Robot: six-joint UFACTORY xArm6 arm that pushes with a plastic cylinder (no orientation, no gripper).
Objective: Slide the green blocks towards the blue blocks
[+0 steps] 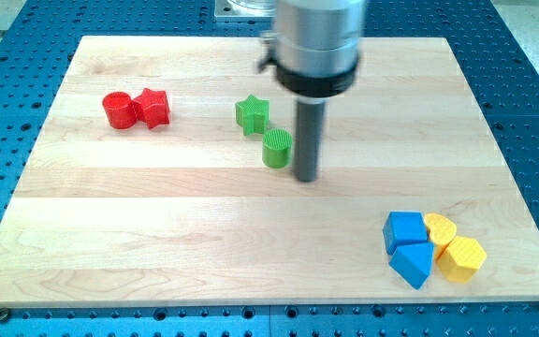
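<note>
Green cylinder (pixel 277 148) sat just left of the tool's tip (pixel 306 179), which held nothing; blue blocks (pixel 408 246) lay lower-right.

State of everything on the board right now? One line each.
my tip: down at the board, just right of the green cylinder
green cylinder: upright, beside the tip
green star: flat, just up-left of the cylinder
blue blocks: two, clustered bottom right
yellow blocks: two, against the blue ones
red blocks: two, touching, upper left
</note>
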